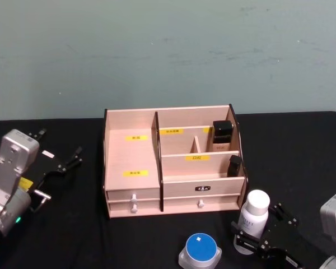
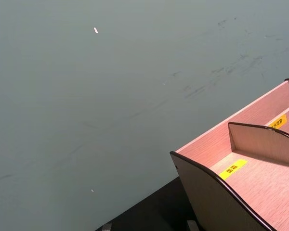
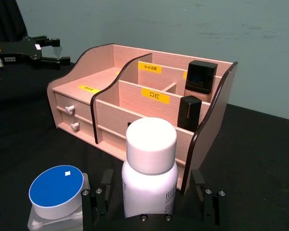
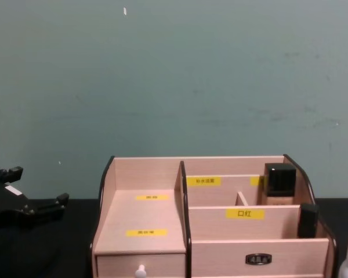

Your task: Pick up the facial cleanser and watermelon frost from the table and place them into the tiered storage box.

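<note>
The tiered storage box (image 1: 132,150), light wood with dark edges and yellow labels, stands mid-table; its left wall also shows in the left wrist view (image 2: 216,202). In front of its right end stands a white bottle with a white cap (image 1: 254,213) (image 3: 150,168). My right gripper (image 1: 261,227) (image 3: 154,192) is open around the bottle, a finger on each side with small gaps. A clear jar with a blue lid (image 1: 200,250) (image 3: 56,190) sits left of the bottle. I cannot tell which one is the cleanser and which the frost. My left gripper (image 1: 59,148) hangs open at the far left.
Two dark-capped items (image 1: 222,131) (image 1: 234,165) stand in the box's right compartments. Three drawers with white knobs (image 1: 133,198) face me. The table is covered in black cloth (image 1: 302,162), and a grey-green wall rises behind it.
</note>
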You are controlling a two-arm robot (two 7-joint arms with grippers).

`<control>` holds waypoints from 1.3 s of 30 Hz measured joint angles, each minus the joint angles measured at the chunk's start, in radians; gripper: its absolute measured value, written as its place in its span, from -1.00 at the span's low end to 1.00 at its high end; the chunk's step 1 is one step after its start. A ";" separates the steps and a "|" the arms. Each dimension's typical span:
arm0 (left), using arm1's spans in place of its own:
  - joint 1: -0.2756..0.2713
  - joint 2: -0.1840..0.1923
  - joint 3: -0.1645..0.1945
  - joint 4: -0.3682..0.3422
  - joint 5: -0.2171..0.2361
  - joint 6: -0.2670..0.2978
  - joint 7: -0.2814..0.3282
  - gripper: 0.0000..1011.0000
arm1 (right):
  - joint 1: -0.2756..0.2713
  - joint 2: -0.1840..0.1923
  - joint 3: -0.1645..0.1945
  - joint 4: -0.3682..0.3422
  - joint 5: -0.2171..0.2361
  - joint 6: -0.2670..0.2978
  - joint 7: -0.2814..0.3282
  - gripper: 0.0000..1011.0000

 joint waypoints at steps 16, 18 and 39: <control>0.000 0.000 0.000 0.000 0.000 0.000 0.000 1.00 | 0.039 -0.034 0.006 0.043 0.003 -0.004 0.036 0.99; 0.000 0.000 0.000 0.000 0.000 0.000 0.000 1.00 | 0.039 -0.034 0.006 0.043 0.004 -0.004 0.036 0.99; 0.000 0.000 0.000 0.000 0.000 0.000 0.000 1.00 | 0.035 -0.031 0.006 0.037 0.004 -0.005 0.034 0.37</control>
